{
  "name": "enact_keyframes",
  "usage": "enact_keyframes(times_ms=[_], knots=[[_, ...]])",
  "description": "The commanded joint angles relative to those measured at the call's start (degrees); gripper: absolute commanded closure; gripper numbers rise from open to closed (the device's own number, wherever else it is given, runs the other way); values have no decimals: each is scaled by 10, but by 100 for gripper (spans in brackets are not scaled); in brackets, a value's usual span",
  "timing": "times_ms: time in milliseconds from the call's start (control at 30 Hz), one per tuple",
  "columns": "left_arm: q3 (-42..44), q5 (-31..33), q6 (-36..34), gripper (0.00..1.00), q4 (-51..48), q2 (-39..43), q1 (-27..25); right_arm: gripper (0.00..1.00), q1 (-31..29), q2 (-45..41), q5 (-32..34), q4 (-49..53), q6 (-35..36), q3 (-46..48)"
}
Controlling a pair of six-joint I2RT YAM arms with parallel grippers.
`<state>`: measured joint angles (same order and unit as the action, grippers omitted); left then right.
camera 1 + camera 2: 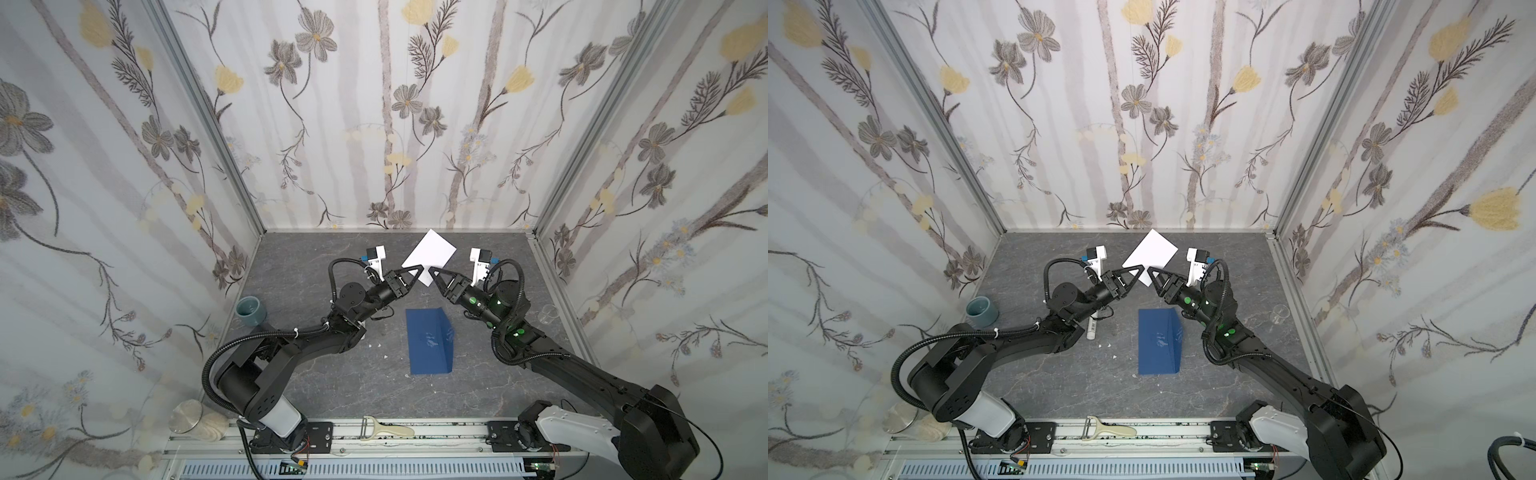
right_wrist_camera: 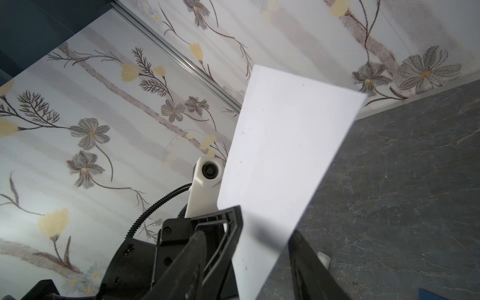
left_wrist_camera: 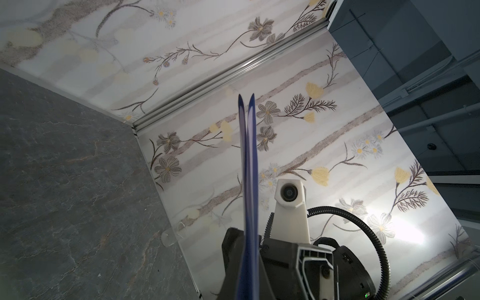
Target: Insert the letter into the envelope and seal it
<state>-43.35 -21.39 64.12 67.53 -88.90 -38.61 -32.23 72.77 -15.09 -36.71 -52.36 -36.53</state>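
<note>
letter (image 1: 430, 253) runs lengthwise near-left to far-right above grey table (image 1: 332, 374); left gripper (image 1: 417, 272) clamps it, right gripper (image 1: 432, 271) gapes; floral walls (image 1: 374, 124).

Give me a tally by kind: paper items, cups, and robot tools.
Paper items: 2, the letter and the envelope.
Cups: 2, the teal cup and the clear cup.
Tools: 2, the left tool and the right tool.
Total: 6.

white paper letter (image 1: 430, 253) at upper centre; navy paper envelope (image 1: 430, 340) below it, on grey stone-look table (image 1: 332, 386); teal ceramic cup (image 1: 250, 311) at left.
</note>
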Motion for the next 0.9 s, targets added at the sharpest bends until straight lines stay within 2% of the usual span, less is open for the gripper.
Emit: enact_keyframes(times_ms=[0,67,233,333,467,533,867], knots=[[-28,-37,-63,100,-121,21,10,47,28,-31,-16,19,29,17],[-47,-74,-76,100,-167,25,20,44,60,-53,-44,34,45,26],[-82,-180,-111,100,-268,38,51,40,153,-82,-191,67,87,19],[-120,-225,-189,100,-392,55,59,38,186,-71,-280,95,121,-6],[-175,-251,-298,100,-569,74,60,35,195,-32,-370,138,160,-46],[-172,-279,-306,100,-584,89,67,35,196,-13,-410,146,173,-62],[-158,-386,-299,100,-603,110,83,33,195,14,-464,136,174,-90]])
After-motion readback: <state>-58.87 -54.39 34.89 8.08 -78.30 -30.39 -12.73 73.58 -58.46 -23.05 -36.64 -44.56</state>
